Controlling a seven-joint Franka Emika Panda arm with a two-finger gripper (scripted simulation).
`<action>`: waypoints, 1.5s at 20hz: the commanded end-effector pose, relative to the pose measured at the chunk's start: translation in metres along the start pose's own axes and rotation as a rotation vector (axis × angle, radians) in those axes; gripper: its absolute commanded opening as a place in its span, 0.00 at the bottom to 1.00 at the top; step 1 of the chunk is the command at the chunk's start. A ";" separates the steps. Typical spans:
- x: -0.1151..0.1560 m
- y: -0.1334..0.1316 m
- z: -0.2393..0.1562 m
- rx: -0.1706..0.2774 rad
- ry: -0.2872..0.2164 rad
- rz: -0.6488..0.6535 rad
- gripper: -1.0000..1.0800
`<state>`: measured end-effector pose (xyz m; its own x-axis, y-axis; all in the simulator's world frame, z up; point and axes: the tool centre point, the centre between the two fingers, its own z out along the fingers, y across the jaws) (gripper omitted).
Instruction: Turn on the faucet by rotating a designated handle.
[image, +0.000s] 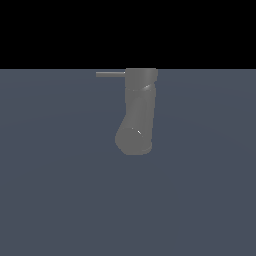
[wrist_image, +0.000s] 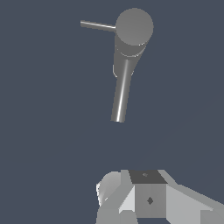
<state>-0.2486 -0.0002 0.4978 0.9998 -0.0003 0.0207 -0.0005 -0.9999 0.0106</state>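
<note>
Outwardly, in the exterior view, the faucet (image: 137, 112) stood on the grey-blue tabletop (image: 60, 190), its rod-like handle (image: 110, 74) jutting toward the exterior view's left from the top of the body. In the wrist view, the faucet (wrist_image: 131, 43) and handle (wrist_image: 98, 26) lay well apart from the end effector (wrist_image: 144, 197); whether it was released or clenched could not be told.

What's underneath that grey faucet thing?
Only a plain blue-grey floor shows around the faucet. Its base and the patch below are covered by its own body. The thin handle sticks out sideways near one end.
</note>
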 end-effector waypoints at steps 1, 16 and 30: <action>0.000 0.000 0.000 0.000 0.000 0.000 0.00; 0.012 -0.014 -0.009 -0.011 0.034 -0.018 0.00; 0.052 -0.020 0.000 0.019 0.025 0.171 0.00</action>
<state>-0.2030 0.0190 0.5007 0.9889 -0.1405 0.0478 -0.1402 -0.9901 -0.0083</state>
